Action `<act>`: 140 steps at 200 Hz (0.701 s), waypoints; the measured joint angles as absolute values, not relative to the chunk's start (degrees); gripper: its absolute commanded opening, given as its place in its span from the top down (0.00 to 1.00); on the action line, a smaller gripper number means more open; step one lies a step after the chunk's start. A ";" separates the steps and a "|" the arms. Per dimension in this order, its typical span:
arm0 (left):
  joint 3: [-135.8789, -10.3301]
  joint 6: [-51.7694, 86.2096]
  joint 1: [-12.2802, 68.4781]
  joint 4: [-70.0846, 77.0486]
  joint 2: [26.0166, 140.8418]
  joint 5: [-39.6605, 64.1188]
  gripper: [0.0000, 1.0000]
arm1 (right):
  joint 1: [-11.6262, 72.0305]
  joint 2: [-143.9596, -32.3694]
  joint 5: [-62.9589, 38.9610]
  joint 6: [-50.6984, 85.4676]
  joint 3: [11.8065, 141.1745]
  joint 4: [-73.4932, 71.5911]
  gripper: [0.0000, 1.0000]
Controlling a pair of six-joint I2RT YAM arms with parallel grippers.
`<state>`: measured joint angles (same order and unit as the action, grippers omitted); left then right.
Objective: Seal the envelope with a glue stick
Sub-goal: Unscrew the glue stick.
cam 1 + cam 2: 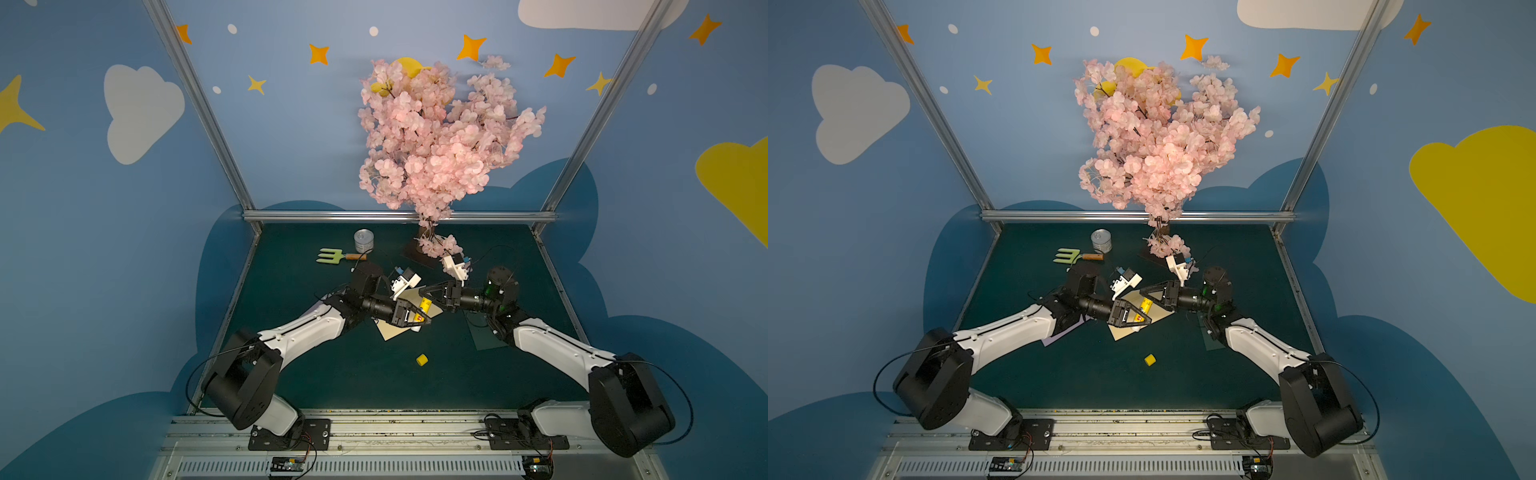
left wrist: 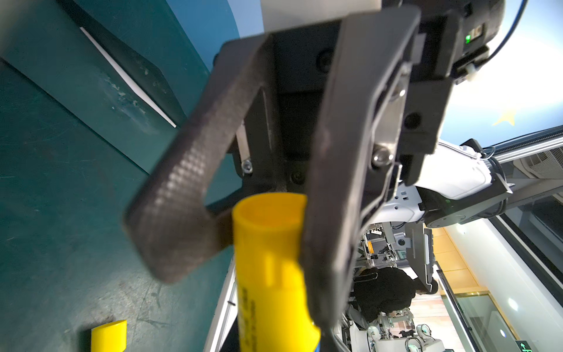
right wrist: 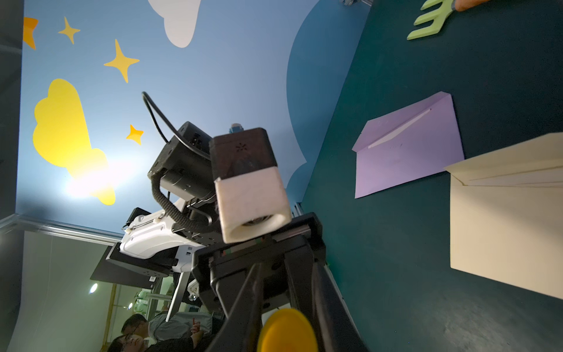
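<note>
I have the glue stick [image 2: 271,274] held in my left claw, above the envelope [image 3: 502,228]. My right claw [image 1: 1143,291] is open around the stick's plain yellow end, with its fingers spread wider than the stick. My left claw [image 1: 422,321] clamps the labelled barrel just past that end, its tips pointing towards the right claw's. The stick is tilted. Its far end (whitish, and half hidden behind the left claw's finger in both top views) sits lowest, close over the paper; I cannot tell whether it touches.

The cream envelope lies flat directly beneath the two claws. The yellow cap [image 1: 422,360] lies loose on the green table [image 1: 374,386], nearer the arm bases than the claws are. A lilac envelope [image 3: 408,146] lies under my left forearm and a dark green envelope [image 1: 484,338] under my right. Beyond the claws lie a green hand fork [image 1: 330,254] and a tin [image 1: 364,241], with a pink blossom tree [image 1: 436,137] behind them.
</note>
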<state>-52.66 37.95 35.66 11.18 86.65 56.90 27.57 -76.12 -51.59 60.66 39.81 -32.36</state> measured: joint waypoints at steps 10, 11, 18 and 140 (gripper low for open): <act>-52.71 36.95 35.68 9.61 86.65 55.77 0.97 | 28.10 -75.88 -49.89 58.89 40.77 -28.42 1.00; -52.71 36.91 35.68 9.47 86.65 55.64 0.97 | 28.21 -75.83 -49.63 58.76 40.97 -27.73 1.00; -52.82 36.07 35.70 8.14 86.65 54.57 0.97 | 28.71 -75.68 -47.90 57.43 41.95 -24.14 1.00; -62.92 27.83 39.90 -10.26 95.81 27.55 0.97 | 37.58 -85.32 -10.35 43.70 61.67 15.97 0.78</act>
